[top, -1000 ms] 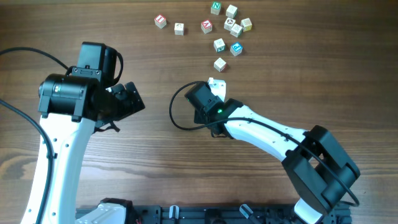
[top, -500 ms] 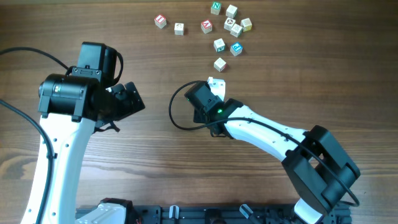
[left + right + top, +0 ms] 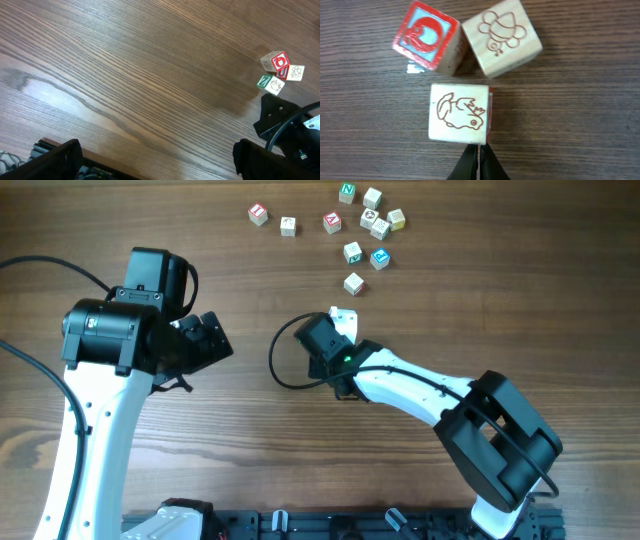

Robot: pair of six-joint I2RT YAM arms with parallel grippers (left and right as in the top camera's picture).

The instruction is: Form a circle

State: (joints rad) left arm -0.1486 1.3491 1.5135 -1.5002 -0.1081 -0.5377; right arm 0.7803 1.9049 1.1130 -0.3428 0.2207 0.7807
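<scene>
Right gripper [image 3: 480, 162], jaws pressed together on nothing, noses against the near edge of the three-cube cluster [image 3: 346, 314] for the circle, in the middle of the table [image 3: 250, 440] and apart from the scattered lettered cubes [image 3: 372, 222] farther back. The left gripper [image 3: 156, 150] hangs spread wide over the wood. In the cluster a bee cube [image 3: 501, 37] touches a red-faced cube [image 3: 426, 43], with an animal cube [image 3: 459, 112] just beside both, nearest the fingertips.

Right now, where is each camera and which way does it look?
Overhead: above the brown wooden table, facing straight down; left arm and right arm show.
Left wrist: on the left arm, looking across the table; open left end effector at bottom corners.
Right wrist: facing down over three pale wooden cubes; shut right end effector at bottom.
Shared: both wrist views see those cubes.
</scene>
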